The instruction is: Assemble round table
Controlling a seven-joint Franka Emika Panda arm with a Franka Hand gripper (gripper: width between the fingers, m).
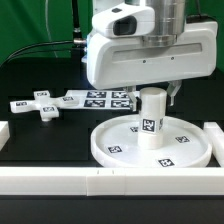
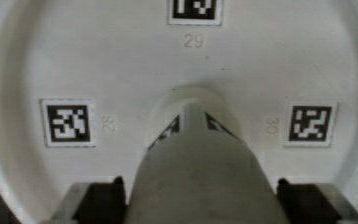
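The large rimmed round disc (image 1: 108,152) lies flat on the black table near the front rail. The short cylindrical leg (image 1: 151,120) stands upright on the disc's middle, a tag on its side. My gripper (image 1: 155,93) comes straight down over the leg's top. In the wrist view the leg (image 2: 202,150) runs down to the disc (image 2: 105,60) between my black fingers (image 2: 101,200), which press against both its sides, so my gripper (image 2: 199,205) is shut on it. The cross-shaped foot (image 1: 40,104) lies loose at the exterior view's left.
The marker board (image 1: 103,98) lies flat behind the disc. White border rails run along the front (image 1: 60,181), at the exterior view's right (image 1: 214,134) and at its left edge (image 1: 3,130). A green backdrop stands behind.
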